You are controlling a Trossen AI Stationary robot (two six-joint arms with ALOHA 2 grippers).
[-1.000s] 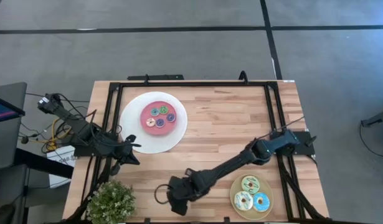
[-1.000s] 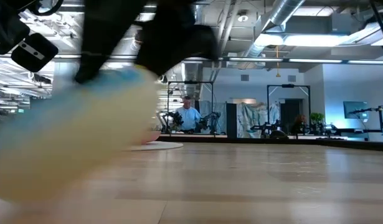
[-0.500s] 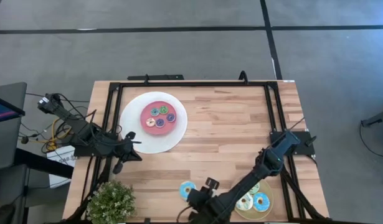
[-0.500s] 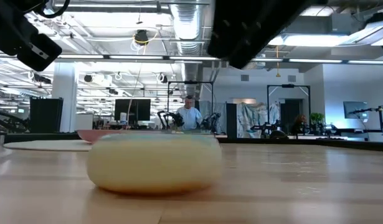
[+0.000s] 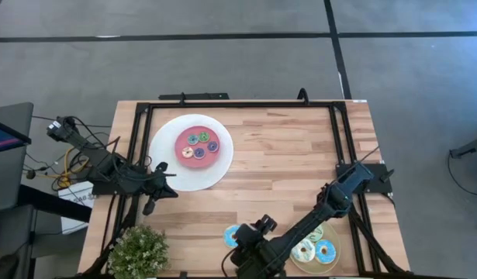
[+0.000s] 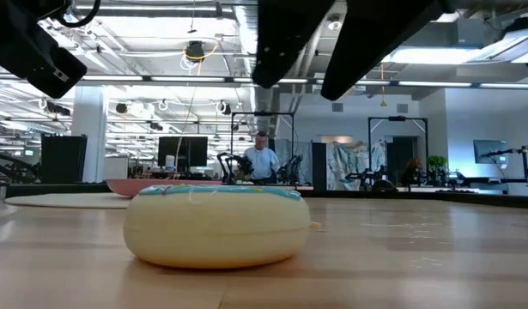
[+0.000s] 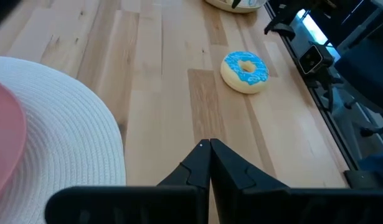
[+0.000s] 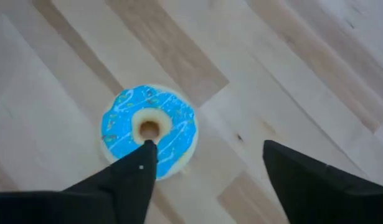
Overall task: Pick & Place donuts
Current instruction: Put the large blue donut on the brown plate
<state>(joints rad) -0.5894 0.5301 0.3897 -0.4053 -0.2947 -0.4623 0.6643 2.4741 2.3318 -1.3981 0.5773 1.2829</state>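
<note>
— Lying closest, at the front edge?
— Blue donut [image 5: 233, 235], sitting flat on the wooden surface [image 5: 277, 167], icing up. Showing large in the low view [image 6: 216, 225] and ringed in blue in the right wrist view [image 8: 149, 130].

— Hovering over it?
— Right end effector [image 5: 252, 242], hanging just beside and above, fingers spread wide and gripping nothing. Off-centre from the donut in the wrist view, one fingertip overlapping its rim.

— Sitting to the right of that?
— Tan plate [image 5: 333, 262], carrying three more donuts: light green [image 5: 312, 229], cream [image 5: 303, 250], blue [image 5: 325, 251]. Partly crossed by the right arm.

— Standing at the front left corner?
— Small potted plant [image 5: 137, 249].

— Waiting farther back?
— Left end effector [image 5: 164, 183], resting at the left edge, fingers pressed together, holding nothing, just beside the white plate [image 5: 164, 147].

— Lying on that plate?
— Tiny donuts [image 5: 198, 144], clustering on its pink centre.

— Showing beyond the surface?
— A person [image 6: 261, 160], far off in the room.
</note>
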